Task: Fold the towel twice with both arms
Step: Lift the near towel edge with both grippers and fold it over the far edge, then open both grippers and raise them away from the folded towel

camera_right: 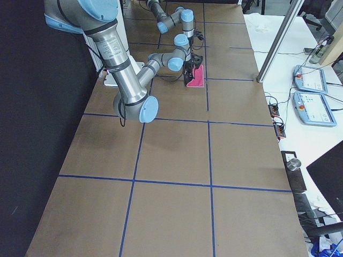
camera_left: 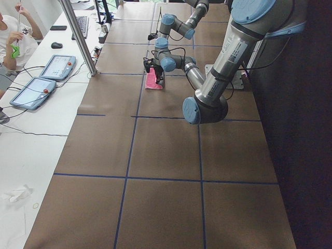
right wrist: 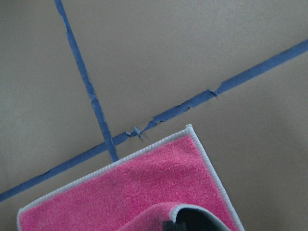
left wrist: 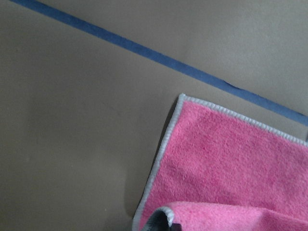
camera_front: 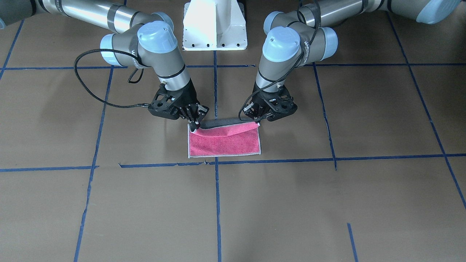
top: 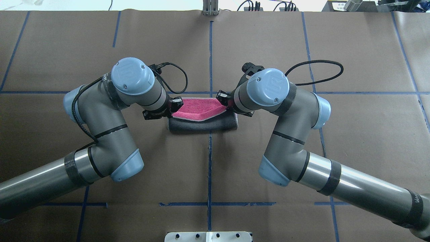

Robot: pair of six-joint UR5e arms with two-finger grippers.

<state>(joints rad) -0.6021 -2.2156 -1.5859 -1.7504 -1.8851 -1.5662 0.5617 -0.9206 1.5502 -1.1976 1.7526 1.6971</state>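
Towel (left wrist: 231, 159) fold nearest, jaws clamping it barely visible

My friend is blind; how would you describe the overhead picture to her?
A robot's left arm and right arm meet over a small towel on a brown table marked with blue tape lines. The left hand and right hand each pinch a corner, holding one edge up over the pink face so the grey underside shows.

Towel (camera_front: 224, 143) pink w/ lt-grey edge, dk-grey underside; brown table (camera_front: 364, 203) w/ blue tape grid (camera_front: 217, 203)
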